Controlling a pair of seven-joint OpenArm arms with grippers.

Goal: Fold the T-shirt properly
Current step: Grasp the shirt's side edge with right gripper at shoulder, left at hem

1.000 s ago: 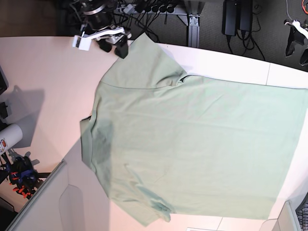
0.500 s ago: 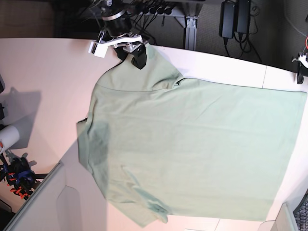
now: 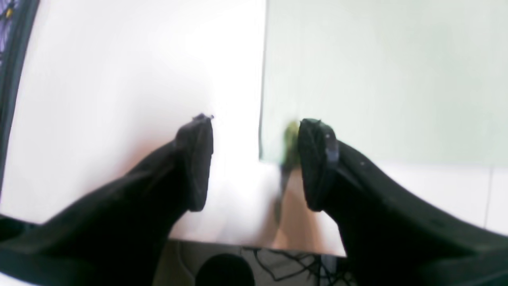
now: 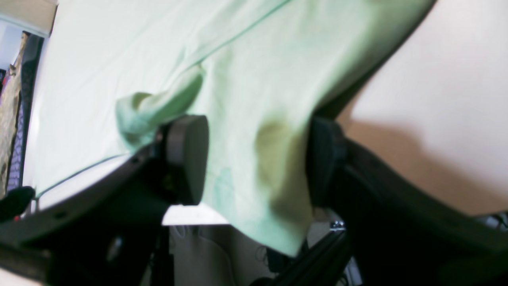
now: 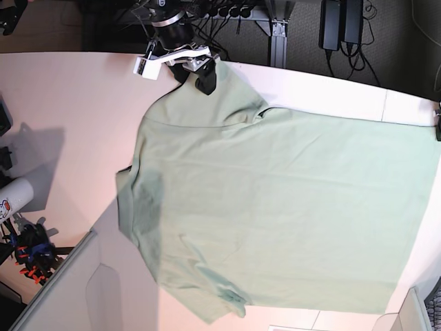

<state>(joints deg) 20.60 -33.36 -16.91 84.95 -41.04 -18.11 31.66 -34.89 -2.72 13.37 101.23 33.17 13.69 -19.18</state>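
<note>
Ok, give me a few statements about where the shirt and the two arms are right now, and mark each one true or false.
1. The T-shirt lies spread out on the table. True.
2. The right gripper has shirt fabric between its jaws. True; its jaws stand apart with the sleeve edge hanging between them.
3. The left gripper is clamped shut on the shirt. False; its jaws are open, at the shirt's corner.
4. The shirt is already folded in half. False; it lies flat in one layer, both sleeves out.
5. In the base view, the right gripper is at the sleeve near the table's far edge. True.
</note>
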